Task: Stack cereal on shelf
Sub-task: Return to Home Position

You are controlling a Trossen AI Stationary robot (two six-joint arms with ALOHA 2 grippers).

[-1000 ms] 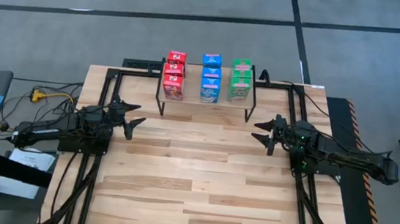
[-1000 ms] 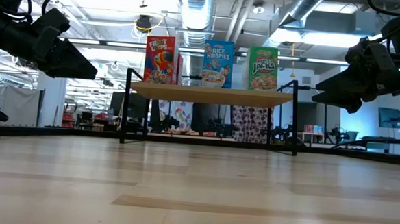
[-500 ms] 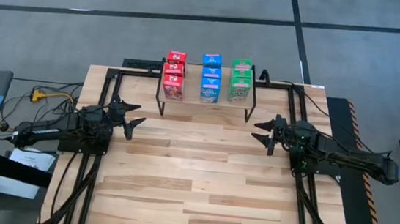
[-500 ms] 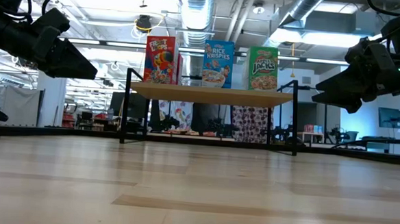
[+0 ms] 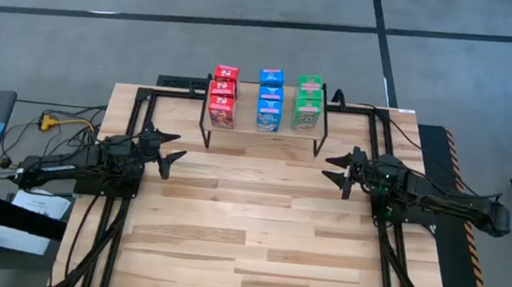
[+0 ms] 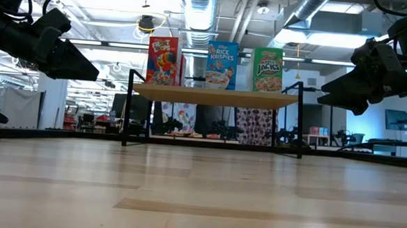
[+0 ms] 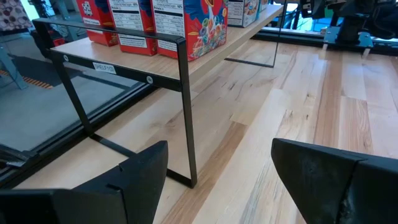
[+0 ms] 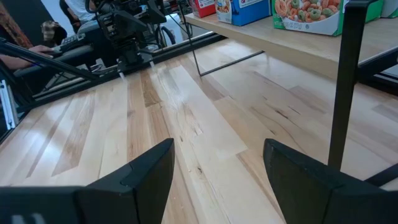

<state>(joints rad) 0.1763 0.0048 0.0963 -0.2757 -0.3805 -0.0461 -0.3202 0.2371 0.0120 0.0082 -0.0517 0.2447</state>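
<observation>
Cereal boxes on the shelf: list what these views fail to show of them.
Low view: the front red box, front blue box and front green box mostly hide the boxes behind them.
High view: print on the cereal boxes is too small to read.
Left wrist view: red boxes cut off by the picture's edge.
Right wrist view: green box likewise cut off.

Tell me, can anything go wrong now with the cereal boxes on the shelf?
The Froot Loops, Rice Krispies and Apple Jacks boxes stand upright in rows on the shelf, which has thin wire legs; a bump could topple them like dominoes. The left gripper and right gripper hover open near the shelf's front corners, so a wide swing might catch a leg.
</observation>
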